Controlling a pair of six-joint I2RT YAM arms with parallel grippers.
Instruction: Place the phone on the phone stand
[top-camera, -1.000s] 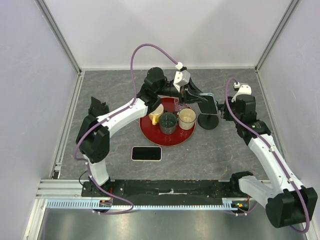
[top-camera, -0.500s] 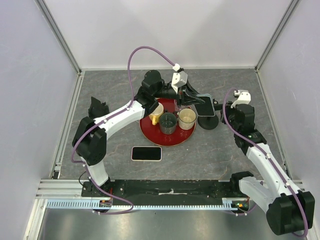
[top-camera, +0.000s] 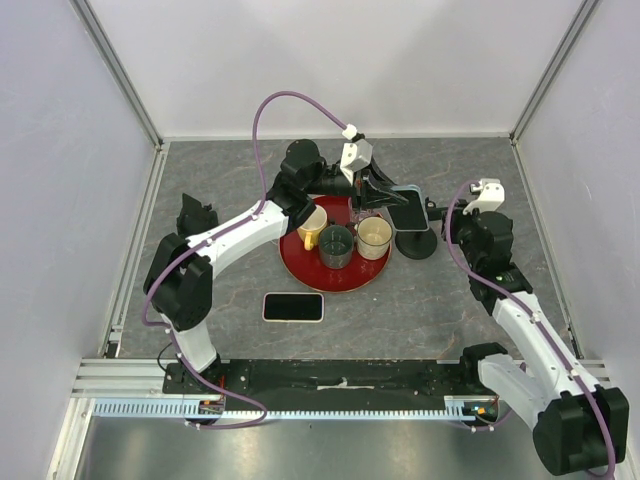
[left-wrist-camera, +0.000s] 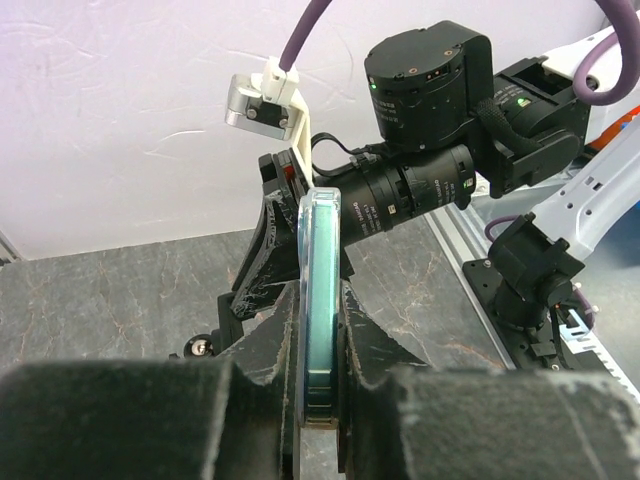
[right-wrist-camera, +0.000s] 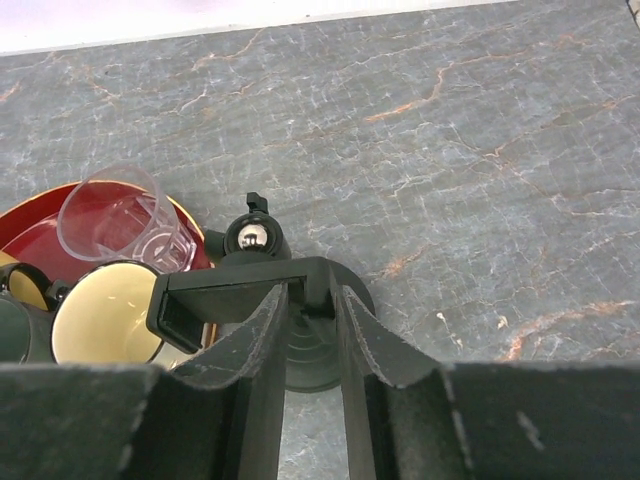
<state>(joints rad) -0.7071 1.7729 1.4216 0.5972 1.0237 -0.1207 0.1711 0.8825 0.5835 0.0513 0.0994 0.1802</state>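
Placement step: teal-edged black phone (left-wrist-camera: 320, 230) is pinched edgewise by left gripper (left-wrist-camera: 320, 312), just above black round-based phone stand (top-camera: 416, 244). Stand is straddled by right gripper (right-wrist-camera: 312, 295); whether it is clamped cannot be told. Next: phone is to be lowered onto it squarely.

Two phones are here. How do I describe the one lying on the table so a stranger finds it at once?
Find the round red tray on the grey table. Directly in front of it, toward the arm bases, lies the phone, flat, dark screen up. Unlike the other phone, held by the left end effector, nothing touches it.
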